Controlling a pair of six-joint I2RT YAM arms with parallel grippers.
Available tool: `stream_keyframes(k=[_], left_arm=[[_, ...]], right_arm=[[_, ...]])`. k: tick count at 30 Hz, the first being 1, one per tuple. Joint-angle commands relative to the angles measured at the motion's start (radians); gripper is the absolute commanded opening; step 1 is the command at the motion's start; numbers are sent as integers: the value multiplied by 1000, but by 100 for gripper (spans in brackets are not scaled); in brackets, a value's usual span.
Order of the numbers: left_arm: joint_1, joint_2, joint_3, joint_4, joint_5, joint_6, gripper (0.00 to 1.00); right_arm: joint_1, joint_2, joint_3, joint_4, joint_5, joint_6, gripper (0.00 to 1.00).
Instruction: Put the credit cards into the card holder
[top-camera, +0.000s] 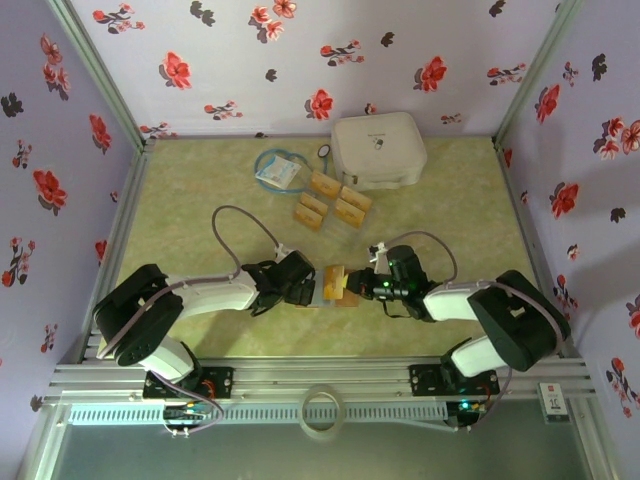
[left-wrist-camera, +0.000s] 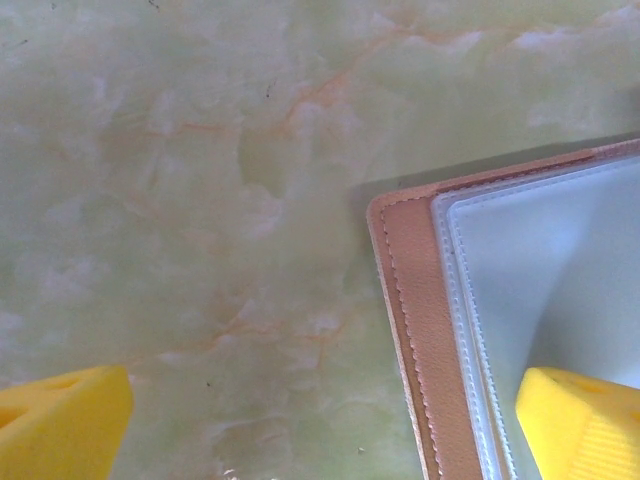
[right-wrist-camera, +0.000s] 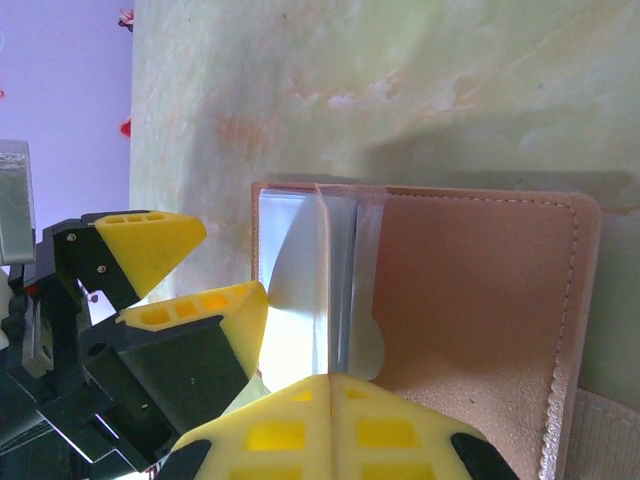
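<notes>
Flowered wallpaper closes in a pale green marbled counter. The card holder lies open on it toward six o'clock in the top view, leather down and clear pockets up. The right hand, at the holder's three o'clock, is closed tight and appears to pinch one gold credit card, which stands upright over the clear pockets. The left hand, at nine o'clock, is spread wide and grips nothing. One of its yellow fingers is over the pocket side and the other over bare counter; whether either presses down cannot be told.

The other credit cards lie flat in a loose cluster at twelve o'clock of the holder, well apart from it, with a white case at one o'clock. No card is in a pocket yet.

The pinch looks like the weak spot. The card is thin and slick, so it could slip or turn in the right hand, or catch on a pocket and drag the light holder. If the left hand goes for a card, nothing else would pin the holder, and it may skate or fold shut. The other cards lie flat and close together, so fingers may push one along or knock its neighbours rather than get under an edge.
</notes>
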Motion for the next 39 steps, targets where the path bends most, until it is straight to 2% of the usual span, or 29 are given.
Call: stream_keyframes(k=[1,39], left_arm=[[-11,5,-29,-44,-11,-4,100],[-12,9,-21,-47,-10,-2,100]], right_arm=[[-5,17,16,41,-19,7,0],[-5,77,-39,98,-38,4,0]])
